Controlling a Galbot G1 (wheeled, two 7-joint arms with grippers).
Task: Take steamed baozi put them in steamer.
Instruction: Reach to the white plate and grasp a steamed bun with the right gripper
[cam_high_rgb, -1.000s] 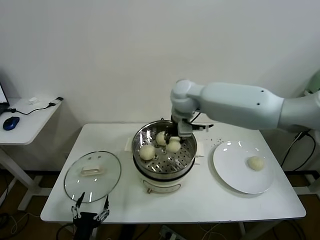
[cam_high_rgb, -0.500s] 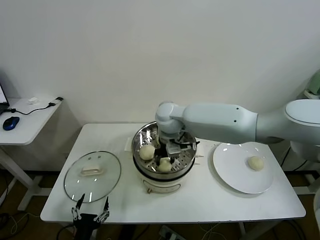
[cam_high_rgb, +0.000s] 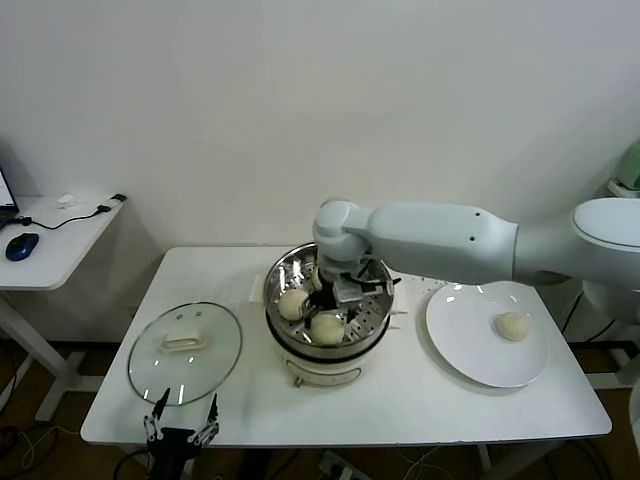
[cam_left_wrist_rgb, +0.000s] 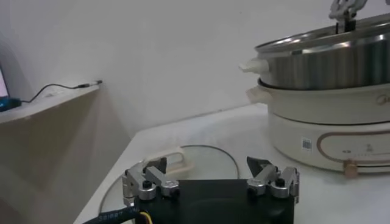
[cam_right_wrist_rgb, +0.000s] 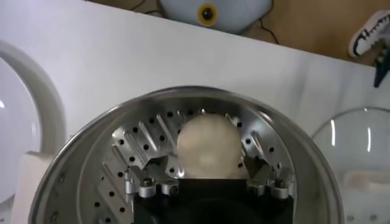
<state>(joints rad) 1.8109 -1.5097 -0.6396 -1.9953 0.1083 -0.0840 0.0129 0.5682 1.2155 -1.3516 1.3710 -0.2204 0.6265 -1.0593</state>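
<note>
The steamer (cam_high_rgb: 283, 268) stands mid-table, a steel pot on a white base. Three baozi show on its perforated tray, one at the left (cam_high_rgb: 293, 303), one at the front (cam_high_rgb: 327, 328) and one, partly hidden, at the back. My right gripper (cam_high_rgb: 341, 290) reaches down into the pot, open. In the right wrist view its jaws (cam_right_wrist_rgb: 206, 175) stand spread on either side of a baozi (cam_right_wrist_rgb: 209, 145) that rests on the tray of the steamer (cam_right_wrist_rgb: 79, 167). Another baozi (cam_high_rgb: 512, 325) lies on the white plate (cam_high_rgb: 470, 335). My left gripper (cam_high_rgb: 181, 428) hangs open above the table's front edge.
A glass lid (cam_high_rgb: 185, 350) with a white handle lies left of the steamer, and shows near my left gripper (cam_left_wrist_rgb: 210, 178) as the lid (cam_left_wrist_rgb: 201, 159). A side desk (cam_high_rgb: 50, 235) with a mouse stands far left. The wall is close behind.
My right gripper carried a baozi from the back of the tray to its front, then opened and let it go there. The left arm has not moved.
</note>
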